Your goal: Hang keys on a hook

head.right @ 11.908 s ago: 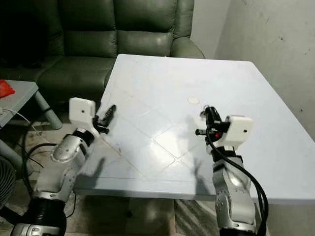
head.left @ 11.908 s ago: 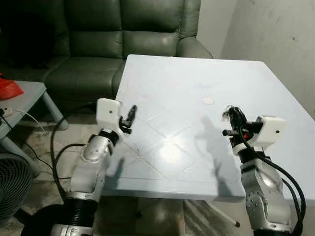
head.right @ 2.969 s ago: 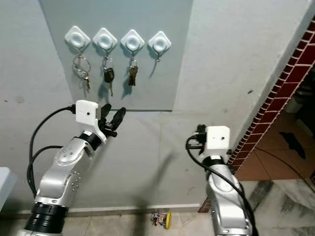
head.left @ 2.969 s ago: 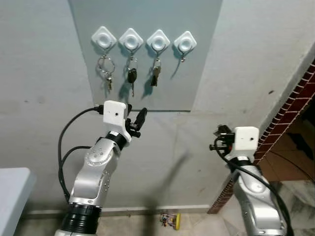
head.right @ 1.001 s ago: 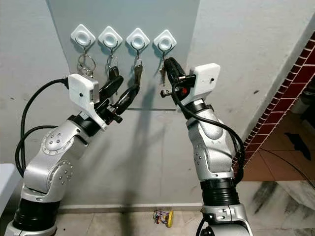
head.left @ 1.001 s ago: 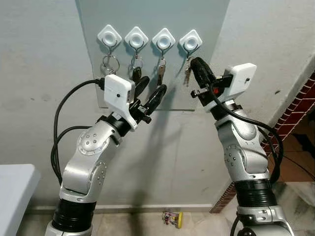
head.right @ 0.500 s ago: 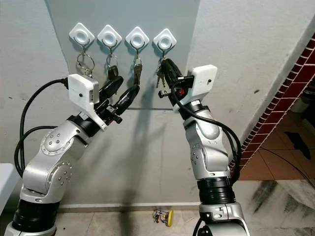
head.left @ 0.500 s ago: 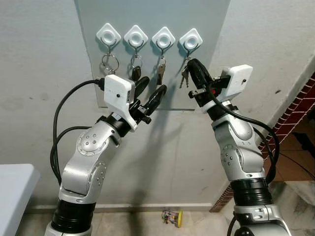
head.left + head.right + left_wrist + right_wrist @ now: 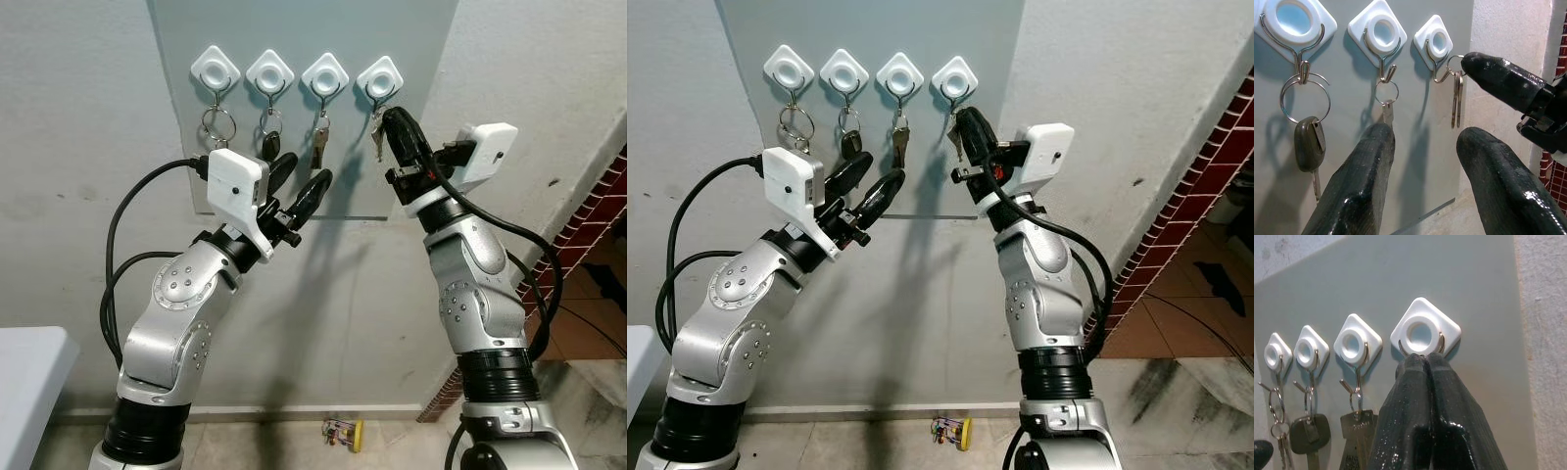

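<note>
Jaws of the right gripper (image 9: 1425,362) pinch the keys (image 9: 1456,100), whose ring seems looped on the rightmost hook (image 9: 1440,73); letting go before it seats could drop them; left gripper (image 9: 299,186) hovers open.

We see four white diamond-shaped hooks in a row on the grey panel (image 9: 294,29). On the rightmost hook (image 9: 379,78) hang the keys (image 9: 1456,100), two slim silver blades on a small ring looped over its wire prong, dangling straight down against the panel, just right of the neighbouring key.
</note>
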### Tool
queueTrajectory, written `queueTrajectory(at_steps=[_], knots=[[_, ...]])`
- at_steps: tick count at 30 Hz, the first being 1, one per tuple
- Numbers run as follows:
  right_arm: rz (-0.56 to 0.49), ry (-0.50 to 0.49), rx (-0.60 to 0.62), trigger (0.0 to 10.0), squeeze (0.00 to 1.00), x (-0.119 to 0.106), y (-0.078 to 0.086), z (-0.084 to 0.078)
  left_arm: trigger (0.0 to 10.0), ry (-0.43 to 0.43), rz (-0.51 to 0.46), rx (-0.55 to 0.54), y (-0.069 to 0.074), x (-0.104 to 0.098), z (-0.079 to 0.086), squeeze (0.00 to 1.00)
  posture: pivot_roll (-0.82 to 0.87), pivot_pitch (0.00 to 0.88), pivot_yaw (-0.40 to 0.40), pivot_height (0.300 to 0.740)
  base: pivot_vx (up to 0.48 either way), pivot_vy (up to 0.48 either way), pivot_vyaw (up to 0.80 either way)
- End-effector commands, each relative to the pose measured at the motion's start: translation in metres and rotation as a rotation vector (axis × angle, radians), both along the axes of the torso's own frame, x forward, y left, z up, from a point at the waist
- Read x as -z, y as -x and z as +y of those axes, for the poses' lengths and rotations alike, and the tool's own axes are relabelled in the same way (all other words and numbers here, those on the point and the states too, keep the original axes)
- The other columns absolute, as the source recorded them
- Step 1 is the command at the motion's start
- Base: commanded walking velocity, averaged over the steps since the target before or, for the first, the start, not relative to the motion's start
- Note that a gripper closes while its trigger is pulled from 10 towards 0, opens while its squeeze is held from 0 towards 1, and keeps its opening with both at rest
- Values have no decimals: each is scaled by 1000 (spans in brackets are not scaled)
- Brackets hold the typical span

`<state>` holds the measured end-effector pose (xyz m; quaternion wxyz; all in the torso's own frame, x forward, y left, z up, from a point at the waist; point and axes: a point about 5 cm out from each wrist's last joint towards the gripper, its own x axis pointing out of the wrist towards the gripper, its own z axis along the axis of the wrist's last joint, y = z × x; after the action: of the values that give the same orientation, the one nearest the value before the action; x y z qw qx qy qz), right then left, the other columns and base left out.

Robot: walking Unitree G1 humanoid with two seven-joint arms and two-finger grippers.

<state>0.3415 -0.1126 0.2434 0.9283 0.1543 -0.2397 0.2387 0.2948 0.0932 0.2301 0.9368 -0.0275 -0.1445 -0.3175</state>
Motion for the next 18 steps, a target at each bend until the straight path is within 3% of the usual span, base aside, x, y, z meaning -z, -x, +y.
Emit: queueTrajectory(at_steps=[1,18], knots=[[9,-38,-1,10000,0,-5,-3,-2,10000,-9,-12,8,1,-3,-2,0,-102,0,-40,740,0,0,0],[59,-50,-20,10000,0,0,-5,-1,10000,-8,-12,-1,2,-4,0,0,-97,4,-39,740,0,0,0]])
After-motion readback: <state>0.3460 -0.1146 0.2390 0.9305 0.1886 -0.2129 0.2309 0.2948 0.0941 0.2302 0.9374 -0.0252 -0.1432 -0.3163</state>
